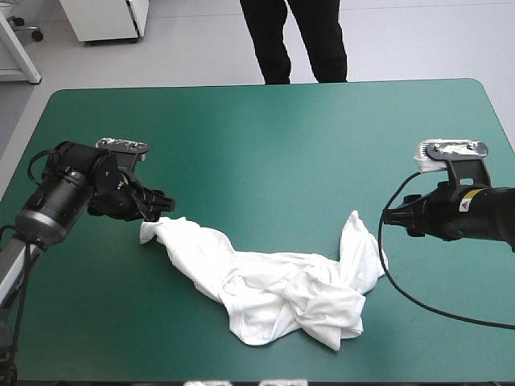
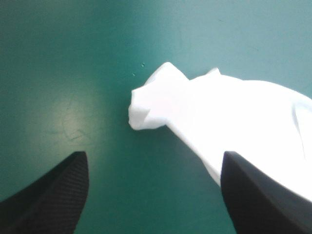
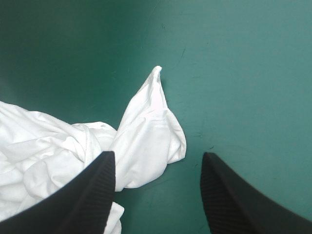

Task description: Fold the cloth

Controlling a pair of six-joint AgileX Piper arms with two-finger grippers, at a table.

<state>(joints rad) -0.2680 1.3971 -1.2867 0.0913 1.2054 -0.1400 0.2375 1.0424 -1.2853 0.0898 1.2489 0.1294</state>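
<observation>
- T-shirt [image 1: 273,293]: crumpled heap by the worktop [image 1: 265,145] near edge, long axis left to right
- Left hand [image 2: 151,158]: spread, at its left tip
- Right hand [image 3: 157,156]: half open, at its right tip

Nothing written can be read in any view (the small yellow sticker [image 1: 465,204] on the right arm [image 1: 483,215] is too tiny to make out any letters).

Right hand [image 3: 158,155] half open, crumpled white T-shirt [image 3: 146,126] peak just ahead, teal-green cover [image 3: 243,73] beneath
</observation>
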